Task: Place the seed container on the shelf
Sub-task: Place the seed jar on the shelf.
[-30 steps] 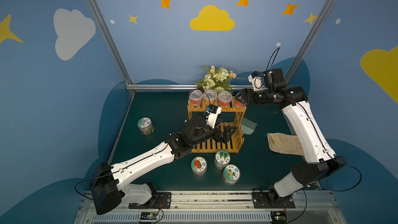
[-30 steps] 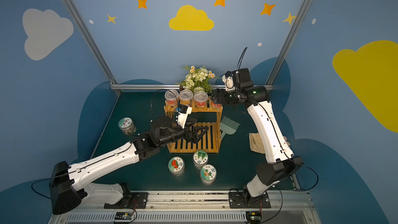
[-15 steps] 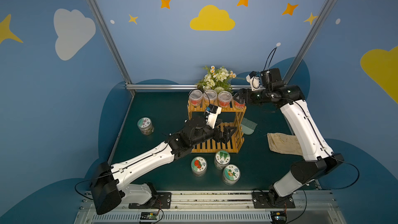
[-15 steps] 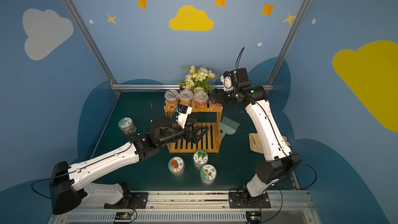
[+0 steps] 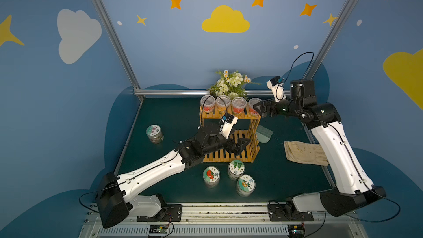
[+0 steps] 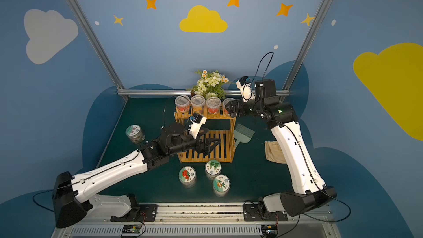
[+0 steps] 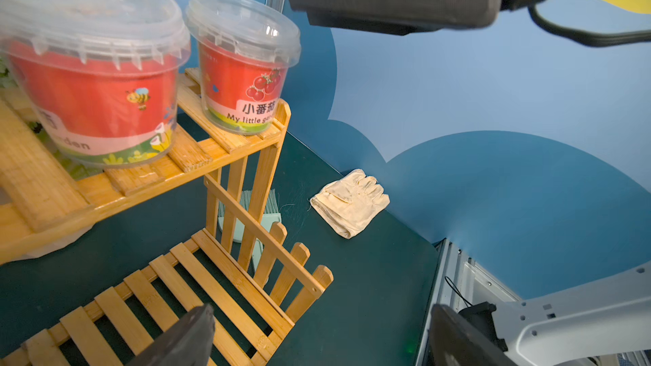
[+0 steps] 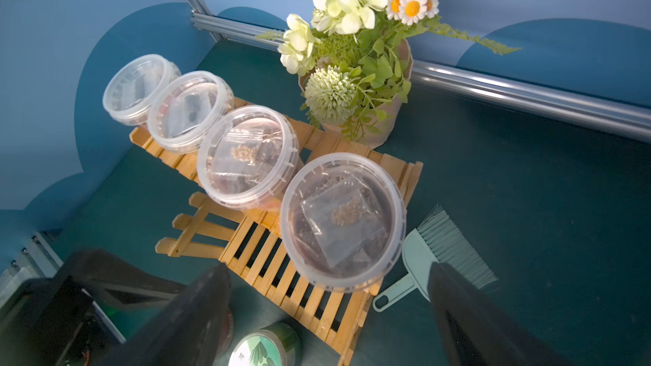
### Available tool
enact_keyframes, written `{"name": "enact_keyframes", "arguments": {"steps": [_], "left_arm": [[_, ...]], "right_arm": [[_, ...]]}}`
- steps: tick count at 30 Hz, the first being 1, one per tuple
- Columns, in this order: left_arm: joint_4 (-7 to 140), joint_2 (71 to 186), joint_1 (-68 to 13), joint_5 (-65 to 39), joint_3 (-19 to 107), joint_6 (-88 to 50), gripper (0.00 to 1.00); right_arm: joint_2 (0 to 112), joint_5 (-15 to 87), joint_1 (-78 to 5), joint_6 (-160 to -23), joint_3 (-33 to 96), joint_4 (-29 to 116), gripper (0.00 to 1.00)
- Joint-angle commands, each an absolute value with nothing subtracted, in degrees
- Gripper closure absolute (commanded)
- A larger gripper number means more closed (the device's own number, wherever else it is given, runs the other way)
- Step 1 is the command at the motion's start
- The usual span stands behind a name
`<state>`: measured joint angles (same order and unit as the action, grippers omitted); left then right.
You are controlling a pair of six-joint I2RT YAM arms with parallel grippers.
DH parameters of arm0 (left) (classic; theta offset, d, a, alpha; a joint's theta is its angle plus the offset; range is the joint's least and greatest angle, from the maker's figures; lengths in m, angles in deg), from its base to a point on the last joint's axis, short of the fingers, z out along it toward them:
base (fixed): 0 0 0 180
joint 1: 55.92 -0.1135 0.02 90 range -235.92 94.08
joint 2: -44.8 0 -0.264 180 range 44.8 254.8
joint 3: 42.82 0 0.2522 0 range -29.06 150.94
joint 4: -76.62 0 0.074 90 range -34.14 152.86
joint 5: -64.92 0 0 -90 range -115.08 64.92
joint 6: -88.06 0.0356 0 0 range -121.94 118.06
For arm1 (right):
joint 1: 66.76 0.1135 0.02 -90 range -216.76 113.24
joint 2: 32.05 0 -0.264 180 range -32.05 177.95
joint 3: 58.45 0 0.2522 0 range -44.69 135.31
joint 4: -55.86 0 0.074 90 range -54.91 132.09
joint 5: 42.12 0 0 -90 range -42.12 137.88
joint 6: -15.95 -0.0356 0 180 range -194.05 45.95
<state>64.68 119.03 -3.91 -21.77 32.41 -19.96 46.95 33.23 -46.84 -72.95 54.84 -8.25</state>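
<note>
The shelf (image 5: 229,116) (image 6: 219,116) is a two-tier rack of orange-yellow slats at the middle of the mat. Several clear-lidded red tubs stand in a row on its top tier. The seed container (image 5: 253,106) (image 8: 343,220) (image 7: 243,65) is the rightmost tub, upright at the tier's right end. My right gripper (image 5: 258,110) (image 8: 327,272) is open, hovering just above and to the right of it, gripping nothing. My left gripper (image 5: 242,144) (image 7: 322,315) is open and empty over the lower tier (image 7: 211,297).
A flower pot (image 5: 231,83) stands behind the shelf. A teal hand brush (image 5: 263,135) and a beige glove (image 5: 304,153) lie to its right. Three lidded jars (image 5: 236,168) stand in front of it, and another jar (image 5: 155,132) stands far left.
My right gripper's jaws have spread open off the rightmost tub, which stays on the top tier. The right wrist has drawn back slightly. The left arm has not moved.
</note>
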Motion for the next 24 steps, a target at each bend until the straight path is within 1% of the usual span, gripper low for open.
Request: {"name": "enact_keyframes", "arguments": {"steps": [1,6,12,15,20,24], "left_arm": [[62.9,117.9,-4.7,-20.6,33.8,-16.2,0.00],[62.2,117.6,-5.2,-19.9,34.1,-15.8,0.00],[62.1,117.0,-5.4,-20.2,33.7,-15.9,0.00],[61.8,117.0,-5.7,-20.2,33.8,-15.9,0.00],[61.8,116.8,-6.0,-20.0,33.8,-16.1,0.00],[61.9,116.9,-6.1,-19.7,33.6,-16.5,0.00]], "right_arm": [[45.9,32.1,-47.0,-64.4,52.7,-2.5,0.05],[47.6,32.0,-47.4,-60.3,52.3,-3.2,0.06],[49.8,31.2,-47.8,-59.4,53.1,-3.4,0.06],[50.8,29.9,-47.9,-59.4,54.0,-4.0,0.13],[51.6,28.6,-47.9,-59.0,54.0,-4.4,0.13],[52.1,28.3,-47.9,-59.3,54.2,-4.4,0.18]]}}
